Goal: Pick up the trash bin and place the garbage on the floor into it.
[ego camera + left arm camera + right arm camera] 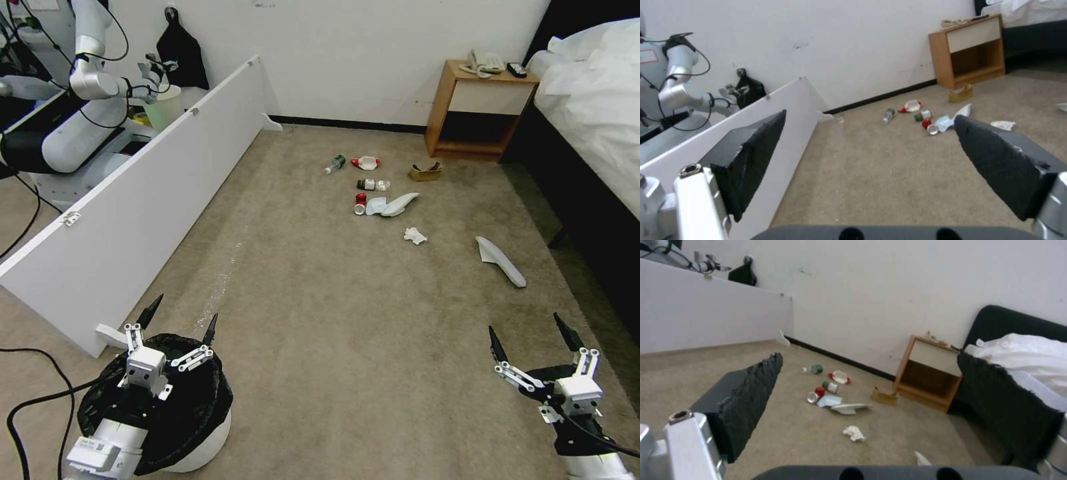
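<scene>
The trash bin [200, 417], white with a black bag over its rim, stands on the carpet floor [333, 320] at the near left. My left gripper [181, 320] hovers over its mouth, open and holding nothing, fingertips pointing past the far rim. At the near right, my right gripper [527, 330] is open and empty above the carpet. The garbage lies farther ahead: a clear bottle [335, 164], a red-and-white can [366, 162], a slipper [399, 203], a tissue [415, 235], a brown paper bag [425, 172] and a second slipper [501, 261]. From the wrist views, the left gripper [870, 115] and right gripper [869, 356] both face that litter [925, 118] [831, 390].
A long white board [147, 193] stands on edge along the left. Behind it is another robot [87, 80] with a pale green bucket [162, 107]. A wooden nightstand [477, 110] and a bed [593, 100] close the right side. A black cable [33, 393] loops near the bin.
</scene>
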